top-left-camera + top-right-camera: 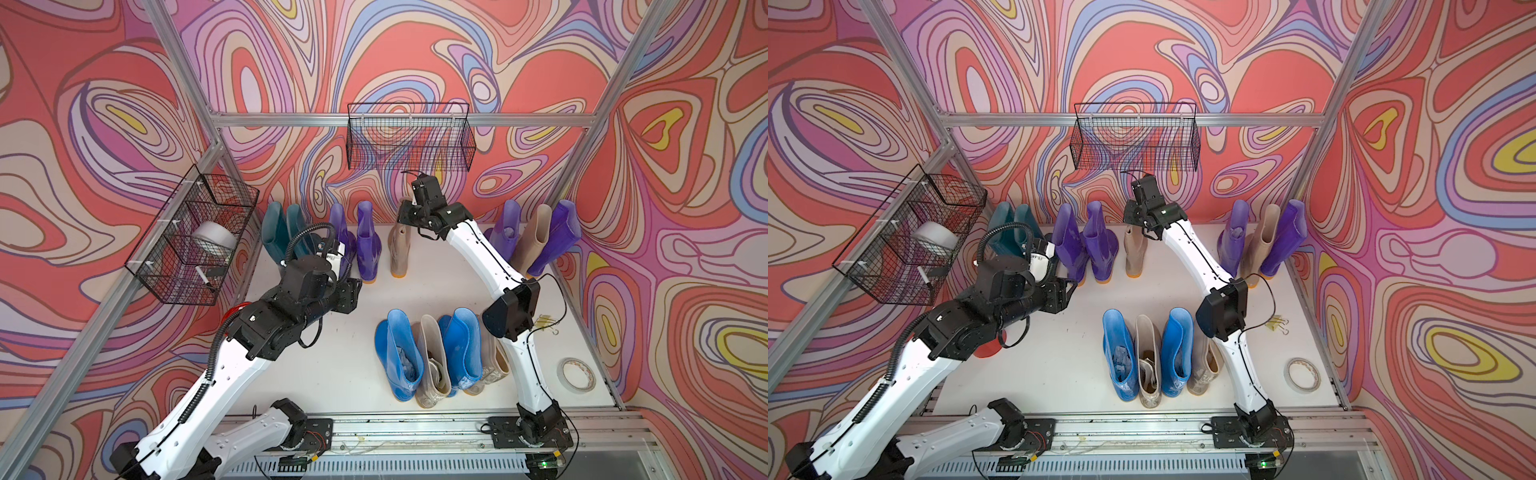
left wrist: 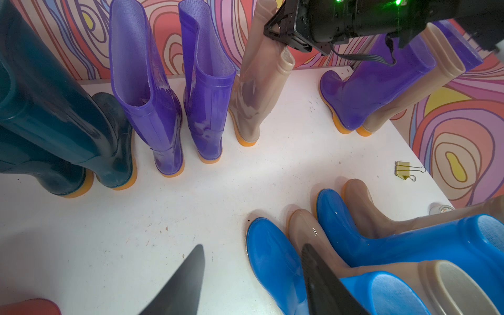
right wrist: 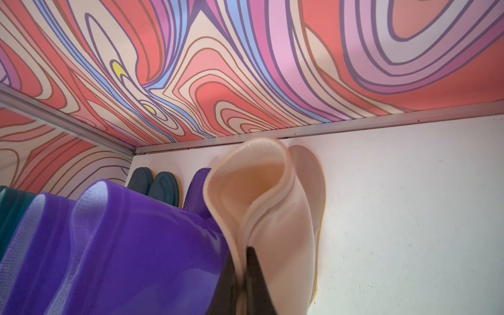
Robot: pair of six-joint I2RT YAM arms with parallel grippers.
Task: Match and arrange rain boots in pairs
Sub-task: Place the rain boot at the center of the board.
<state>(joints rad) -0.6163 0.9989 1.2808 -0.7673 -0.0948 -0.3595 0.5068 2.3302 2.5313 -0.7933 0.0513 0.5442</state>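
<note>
Rain boots [image 1: 395, 345] are stood in rows; one beige boot [image 1: 400, 253], upper centre in both top views, is pinched at its folded cuff by the clenched right gripper [image 3: 244, 275]. The left gripper [image 2: 253, 246] is held open, empty. Should the soft cuff slip, the neighbouring purple boot [image 1: 368, 245] could be toppled.

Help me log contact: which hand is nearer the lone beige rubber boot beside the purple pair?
Right. The right hand pinches the cuff of the beige rubber boot; the left hand hangs open, apart, nearer the robot's base.
</note>
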